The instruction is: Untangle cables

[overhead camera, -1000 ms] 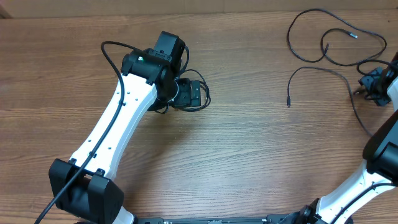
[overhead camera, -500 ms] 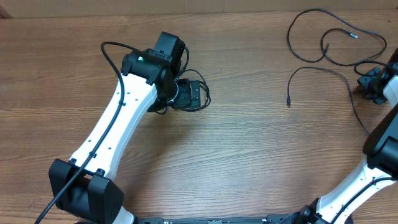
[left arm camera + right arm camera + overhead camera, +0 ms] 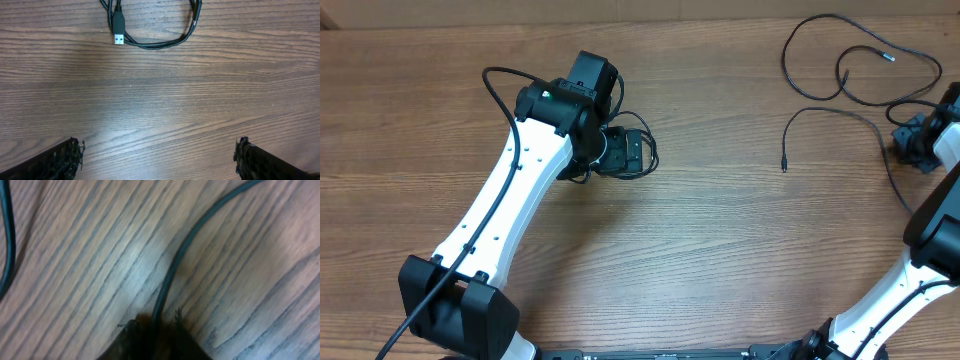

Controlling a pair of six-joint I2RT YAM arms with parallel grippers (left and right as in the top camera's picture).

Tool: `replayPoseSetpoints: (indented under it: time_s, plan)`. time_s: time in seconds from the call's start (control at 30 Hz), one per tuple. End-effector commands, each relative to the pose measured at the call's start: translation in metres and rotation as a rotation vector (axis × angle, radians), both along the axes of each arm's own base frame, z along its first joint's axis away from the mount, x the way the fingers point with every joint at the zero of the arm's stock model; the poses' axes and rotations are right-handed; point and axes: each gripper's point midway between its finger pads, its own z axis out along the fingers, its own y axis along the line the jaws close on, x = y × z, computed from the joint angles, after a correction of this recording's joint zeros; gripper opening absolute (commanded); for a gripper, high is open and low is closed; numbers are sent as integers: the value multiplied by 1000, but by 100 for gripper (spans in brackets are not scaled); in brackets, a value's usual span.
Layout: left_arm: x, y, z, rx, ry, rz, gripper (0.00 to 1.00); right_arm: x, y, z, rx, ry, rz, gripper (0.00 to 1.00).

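Nearest the robot's side of the counter [image 3: 720,250], the left hand [image 3: 157,147] hovers with its 2 fingers spread wide and nothing between them. Just beyond it, in the left wrist view, lies a USB cable [image 3: 155,44] bent into a loose curve, its plug [image 3: 118,36] flat on the wood. This cable sits well apart from the others, so it looks already separated.

Farther out at the right edge, the right hand [image 3: 152,330] is down at the counter, and its fingertips press in on either side of 1 thin black cable [image 3: 172,270], which runs away from the grip across the wood. I read this as a pinch on that cable, though the view is blurred. Another dark strand shows at the left edge of that view.

At the far right corner the remaining cables [image 3: 840,60] lie in open loops that cross one another, with 1 free end [image 3: 784,165] pointing toward the middle of the counter. Judging from this, the work is partly done: the crossings in that far group are yet to be pulled apart.
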Motion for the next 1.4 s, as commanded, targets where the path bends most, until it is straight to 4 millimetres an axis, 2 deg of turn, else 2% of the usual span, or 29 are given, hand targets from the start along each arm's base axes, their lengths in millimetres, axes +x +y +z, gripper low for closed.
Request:
replayPoseSetpoints:
  time_s: [0.0,0.1,0.23,0.33,0.43,0.5,0.67,0.8,0.9,1.1,1.37]
  plan:
    - [0,-2,-2,-6,9,-1,100,3,-3,10,2,-4,-4,11]
    - [0,-2,-2,-6,8,-1,100,10,-8,40,-26,-49,-5,6]
    - [0,-2,-2,-5,9,-1,99,19,-14,103,-90,-151,-4,4]
    - [0,-2,-2,-6,9,-1,100,19,-14,143,-130,-216,-4,4]
    - [1,-3,-2,-7,6,-1,100,15,-2,168,-121,-254,18,4]
    - [1,-3,-2,-7,4,-1,100,13,12,176,-70,-272,54,4]
    - [1,-3,-2,-8,3,-1,100,7,67,167,170,-265,182,4]
    - [0,-2,-2,-6,7,-1,100,2,102,158,217,-202,356,4]
    - [1,-3,-2,-7,6,-1,100,0,117,152,154,-136,504,4]
    - [1,-3,-2,-8,4,-1,99,-6,146,138,142,-34,578,4]
    - [1,-3,-2,-7,6,-1,100,-11,194,100,176,26,692,4]
